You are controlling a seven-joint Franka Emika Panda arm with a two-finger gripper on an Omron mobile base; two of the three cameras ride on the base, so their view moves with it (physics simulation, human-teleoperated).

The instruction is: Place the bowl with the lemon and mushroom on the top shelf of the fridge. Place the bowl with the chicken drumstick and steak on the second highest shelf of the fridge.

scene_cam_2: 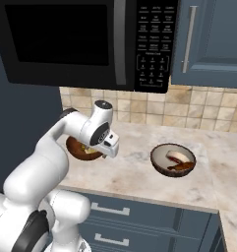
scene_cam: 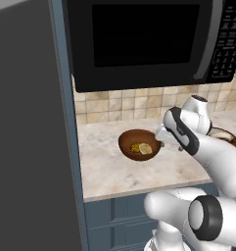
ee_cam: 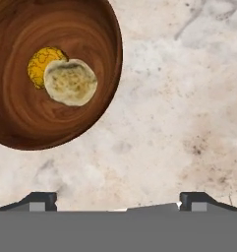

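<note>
On the counter (scene_cam: 119, 171), just under the microwave (scene_cam: 139, 39), sits the bowl with the lemon and mushroom (scene_cam: 138, 145) — reddish-brown, deep, upright, lemon (ee_cam: 44, 65) and mushroom (ee_cam: 71, 82) touching each other in the bottom. Gripper (ee_cam: 118, 199) is hovering above the marble beside the bowl, jaws spread wide, nothing between them; hand view puts the bowl up and to one side of the fingertips, so it's offset, not centred on the rim yet. Judgement: step in hand is the approach for the first pick. To do it well: shift toward the near rim, straddle the wall w/ one finger inside and one outside, come down vertical, close firm but keep the bowl level so contents don't roll out; avoid nudging the rim on descent or it'll skate on the smooth stone. Surface: pale veined marble, flat. Second bowl (scene_cam_2: 173, 160), darker and smaller, w/ meat in it, sits well apart along the counter. Room: beige tile backsplash (scene_cam_2: 189, 110), blue-grey wall cabinet (scene_cam_2: 208, 42) next to the microwave, blue drawers (scene_cam_2: 134, 219) below, a tall dark grey panel (scene_cam: 26, 147) left of the counter, prob. the fridge side.
</note>
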